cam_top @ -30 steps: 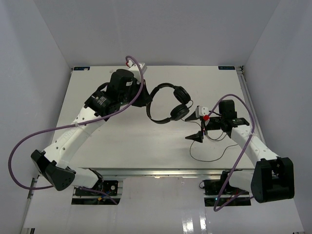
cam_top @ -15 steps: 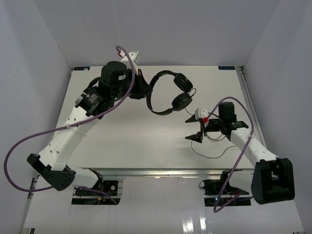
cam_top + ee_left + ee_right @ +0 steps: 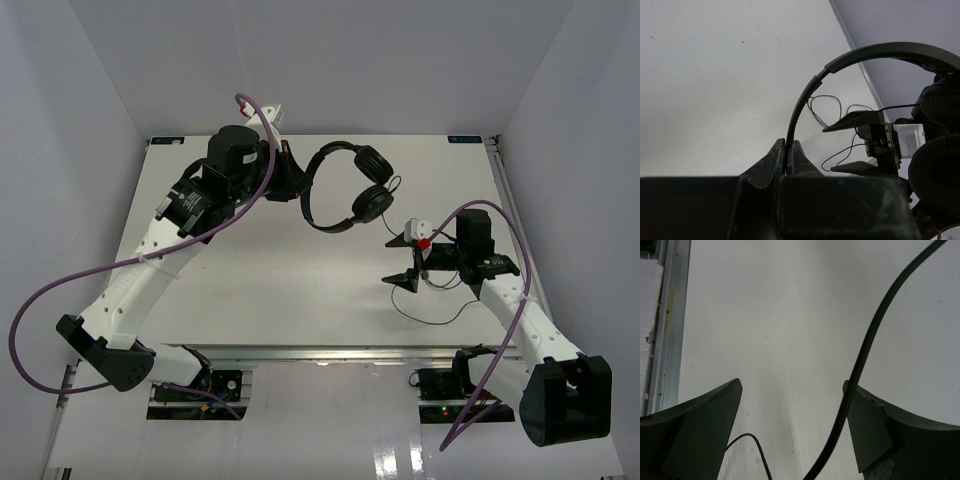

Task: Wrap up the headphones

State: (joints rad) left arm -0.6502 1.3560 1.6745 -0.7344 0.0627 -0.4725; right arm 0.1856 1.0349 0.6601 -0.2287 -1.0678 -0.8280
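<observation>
- 2 arms reach over the white tabletop point(image 3: 250, 290), the left one to the far middle, the right one to the right side.
- Left fingers point(image 3: 780, 157) are pressed together on the thin headband of the headphones point(image 3: 369, 203), with only the band between them.
- From that grip the headband arches away toward the right arm, and the 2 round earcups sit at its far end, one just beside the other.
- Headphones hang in the air over the far middle of the tabletop; the earcups are clear of it.
- Right fingers point(image 3: 867, 427) stand wide apart and grip nothing.
- Cable point(image 3: 865, 355) runs between the right fingers, close along 1 of them; whether it touches that finger cannot be told.
- In the top view the cable leaves the earcups, passes to the right fingers and lies in a loose loop on the tabletop nearer the arm bases.
- Right fingers are near the earcups but apart from them.
</observation>
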